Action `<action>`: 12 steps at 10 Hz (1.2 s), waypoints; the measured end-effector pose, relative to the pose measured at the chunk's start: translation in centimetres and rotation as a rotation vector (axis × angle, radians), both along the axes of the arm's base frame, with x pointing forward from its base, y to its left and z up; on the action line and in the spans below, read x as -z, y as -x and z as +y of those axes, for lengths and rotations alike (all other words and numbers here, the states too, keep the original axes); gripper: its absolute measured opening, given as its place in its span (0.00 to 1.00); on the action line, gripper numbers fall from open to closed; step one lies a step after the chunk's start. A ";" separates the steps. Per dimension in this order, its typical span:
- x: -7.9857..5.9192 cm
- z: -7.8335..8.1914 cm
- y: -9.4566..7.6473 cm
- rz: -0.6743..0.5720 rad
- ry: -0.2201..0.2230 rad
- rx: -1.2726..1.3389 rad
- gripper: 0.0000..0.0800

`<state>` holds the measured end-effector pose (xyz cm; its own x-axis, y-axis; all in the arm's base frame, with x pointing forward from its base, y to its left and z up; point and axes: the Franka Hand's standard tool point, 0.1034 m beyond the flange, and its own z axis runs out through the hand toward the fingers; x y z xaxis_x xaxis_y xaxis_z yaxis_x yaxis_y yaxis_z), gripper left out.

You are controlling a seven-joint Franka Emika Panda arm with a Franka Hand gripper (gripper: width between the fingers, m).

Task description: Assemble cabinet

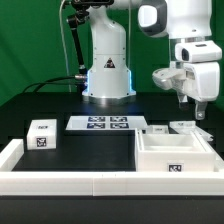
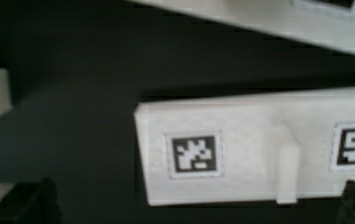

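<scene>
The cabinet's large white box body (image 1: 175, 152) stands at the exterior view's right, open side up, with a tag on its front wall. A small white panel block (image 1: 42, 134) with a tag sits at the left. Two more white panel pieces (image 1: 181, 126) lie just behind the body. My gripper (image 1: 190, 108) hangs in the air above those pieces, holding nothing. In the wrist view a white panel piece (image 2: 245, 140) with two tags and a raised rib lies below my open gripper (image 2: 188, 205). The dark fingertips (image 2: 21, 201) stand wide apart, one on each side.
The marker board (image 1: 105, 123) lies in front of the robot base (image 1: 106, 70). A low white border rail (image 1: 90, 183) runs along the front and left of the black table. Another white surface (image 2: 245, 20) shows at the edge of the wrist view.
</scene>
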<state>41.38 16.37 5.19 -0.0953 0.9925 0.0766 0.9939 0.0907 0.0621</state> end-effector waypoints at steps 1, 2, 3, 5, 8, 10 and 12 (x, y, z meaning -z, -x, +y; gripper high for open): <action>0.0 -0.1 0.0 0.001 0.000 0.006 1.00; 0.1 -0.1 0.0 0.002 0.000 0.005 1.00; 0.2 -0.1 0.1 0.004 0.000 -0.009 1.00; 0.9 0.8 1.2 0.006 -0.007 -0.060 1.00; 1.8 1.4 2.1 0.029 -0.007 -0.076 1.00; 2.8 1.4 2.8 0.053 -0.008 -0.076 1.00; 3.6 1.4 3.5 0.075 -0.009 -0.075 1.00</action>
<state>37.86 17.72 1.55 -0.1632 0.9820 0.0954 0.9862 0.1649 -0.0107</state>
